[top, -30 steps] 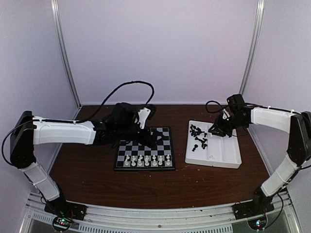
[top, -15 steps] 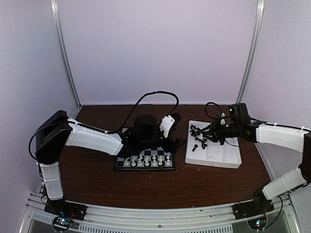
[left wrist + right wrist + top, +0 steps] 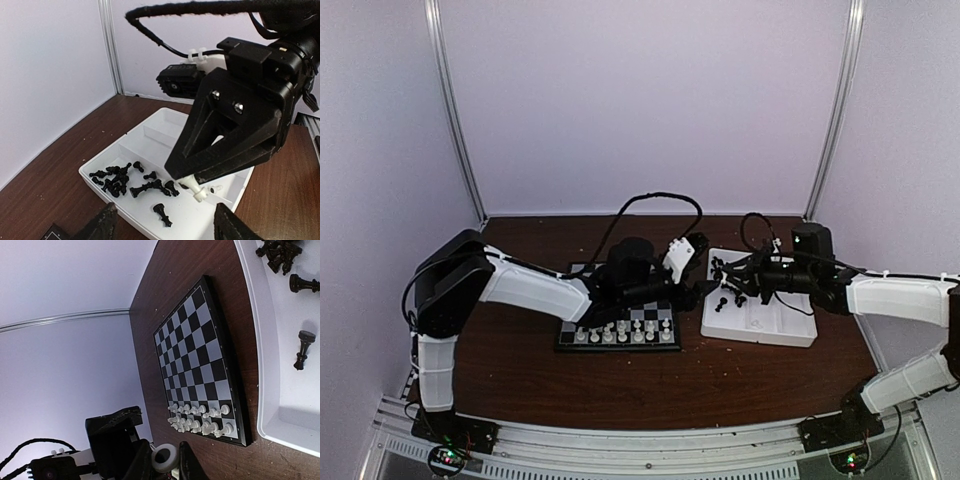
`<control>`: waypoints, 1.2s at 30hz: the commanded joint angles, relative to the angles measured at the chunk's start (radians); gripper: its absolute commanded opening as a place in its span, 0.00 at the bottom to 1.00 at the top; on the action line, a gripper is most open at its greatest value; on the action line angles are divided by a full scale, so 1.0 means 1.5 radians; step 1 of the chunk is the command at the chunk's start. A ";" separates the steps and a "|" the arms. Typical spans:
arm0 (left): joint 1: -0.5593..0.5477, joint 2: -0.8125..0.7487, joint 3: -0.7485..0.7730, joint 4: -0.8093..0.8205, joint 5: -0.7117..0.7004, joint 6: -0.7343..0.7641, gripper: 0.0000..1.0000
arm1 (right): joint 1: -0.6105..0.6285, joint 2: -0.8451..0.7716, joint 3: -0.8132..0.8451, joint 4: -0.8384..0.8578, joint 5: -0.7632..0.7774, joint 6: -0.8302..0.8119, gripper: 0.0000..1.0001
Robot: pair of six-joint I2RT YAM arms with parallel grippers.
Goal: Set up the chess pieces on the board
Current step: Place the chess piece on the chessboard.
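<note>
The flat chessboard of black and pale squares with a thin black edge [image 3: 200,355] lies on the dark brown wooden worktop [image 3: 520,370]. Two rows of small white plastic chess pieces [image 3: 200,421] stand along its near edge, and its other squares are bare in the right wrist view. Just beside the board, to its right, sits a white rectangular divided plastic tray [image 3: 150,142]. A heap of small black plastic chess pieces [image 3: 120,180] lies in its far-left part, with a few single black ones scattered near it on the tray floor. The right gripper [image 3: 192,184] hangs high over the tray, close to the black heap. Its jaws are clenched on one small white chess piece [image 3: 198,192], pinched at the very tips, its pale end poking out below them high above the tray floor. In the right wrist view the round base of this piece fills the narrow gap between the two fingers. The left gripper [image 3: 165,220] reaches across the board to the tray's left edge and faces the right gripper. Its jaws stand released and wide apart with nothing held between them. The pinched white piece is in front of them and clear of both fingers [image 3: 106,224].
</note>
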 commanded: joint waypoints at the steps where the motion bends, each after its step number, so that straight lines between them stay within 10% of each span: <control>1: -0.010 0.026 0.033 0.021 0.008 0.025 0.66 | 0.011 -0.020 -0.005 0.047 0.018 0.022 0.18; 36: -0.024 0.057 0.070 -0.006 -0.023 0.059 0.41 | 0.046 -0.002 -0.080 0.208 0.082 0.142 0.17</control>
